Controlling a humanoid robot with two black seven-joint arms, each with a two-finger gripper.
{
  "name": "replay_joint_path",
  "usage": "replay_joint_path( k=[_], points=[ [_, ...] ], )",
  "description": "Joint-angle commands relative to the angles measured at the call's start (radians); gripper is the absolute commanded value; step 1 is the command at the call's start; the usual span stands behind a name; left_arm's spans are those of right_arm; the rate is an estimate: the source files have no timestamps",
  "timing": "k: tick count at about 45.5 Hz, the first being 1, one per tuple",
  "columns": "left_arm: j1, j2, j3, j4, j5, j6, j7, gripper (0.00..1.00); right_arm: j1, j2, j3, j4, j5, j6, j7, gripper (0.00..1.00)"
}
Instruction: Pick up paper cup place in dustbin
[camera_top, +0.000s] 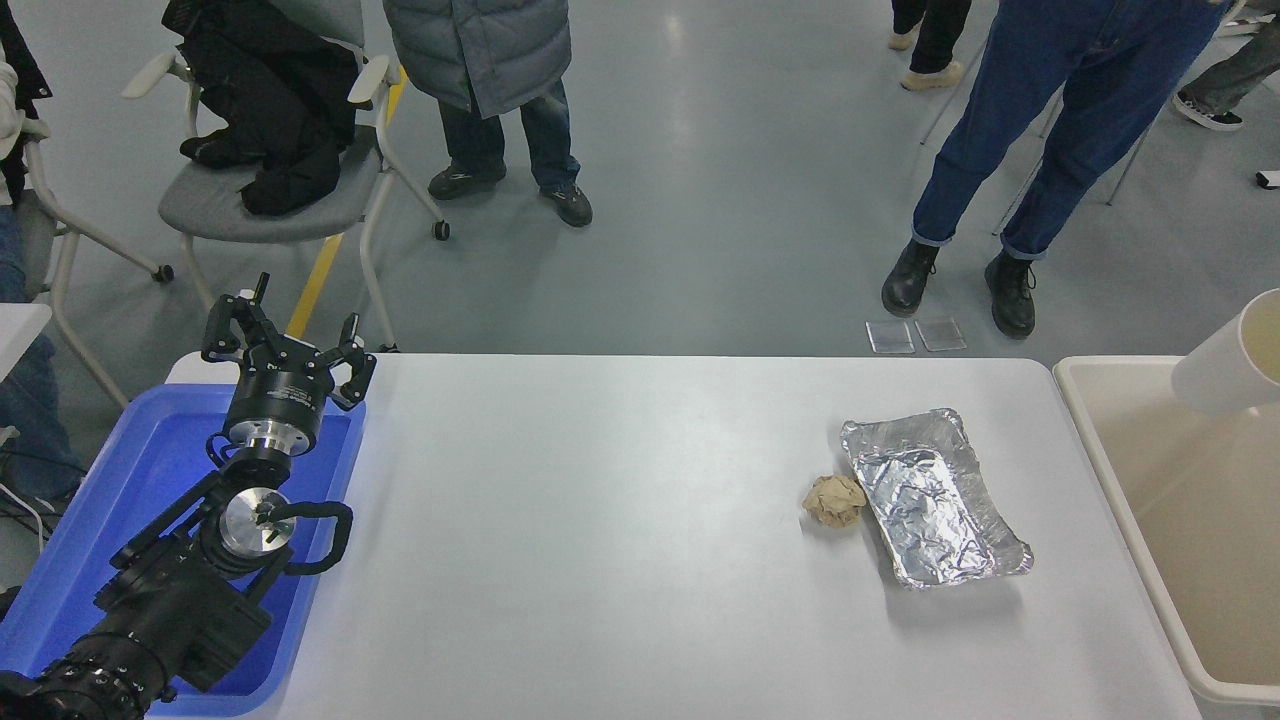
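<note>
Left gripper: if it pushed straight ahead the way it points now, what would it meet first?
The left gripper points away over the far rim of the blue tub. Past it the way looks free; a grey chair stands farther back, though depth is unclear.

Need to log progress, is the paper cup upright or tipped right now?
Tipped. The paper cup is on its side at the right edge, above the dustbin, its cream inside facing right.

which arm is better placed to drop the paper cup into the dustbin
Right. The paper cup hangs tilted at the picture's right edge above the dustbin, though the gripper carrying it is out of view. The left gripper sits open over the blue tub, across the table.
</note>
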Motion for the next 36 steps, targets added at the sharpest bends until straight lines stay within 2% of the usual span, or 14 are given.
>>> replay_joint_path(
  k=[1,12,21,28,33,36],
  points=[
    [0.000,0.000,0.001,0.000,0.000,0.000,0.001,0.99,-0.013,-0.010,-0.003,-0.038,-0.059,0.000,-0.001,0.00],
    [-0.002,0.000,-0.001,0.000,0.000,0.000,0.001,0.99,-0.259,-0.010,0.009,-0.233,-0.124,-0.011,0.004,0.00],
    [-0.002,0.000,0.001,0.000,0.000,0.001,0.001,0.99,-0.520,0.005,0.015,-0.432,-0.119,-0.332,0.020,0.00],
    [-0.002,0.000,0.001,0.000,0.000,0.001,0.001,0.99,-0.790,0.054,0.094,-0.582,-0.067,-0.575,0.022,0.00],
    [-0.002,0.000,0.001,0.000,-0.001,0.001,0.001,0.99,-1.035,0.128,0.266,-0.708,0.037,-0.644,0.022,0.00],
    [-0.002,0.000,0.001,0.000,0.000,0.001,0.001,0.99,-1.146,0.178,0.384,-0.782,0.056,-0.646,0.020,0.00]
  ],
)
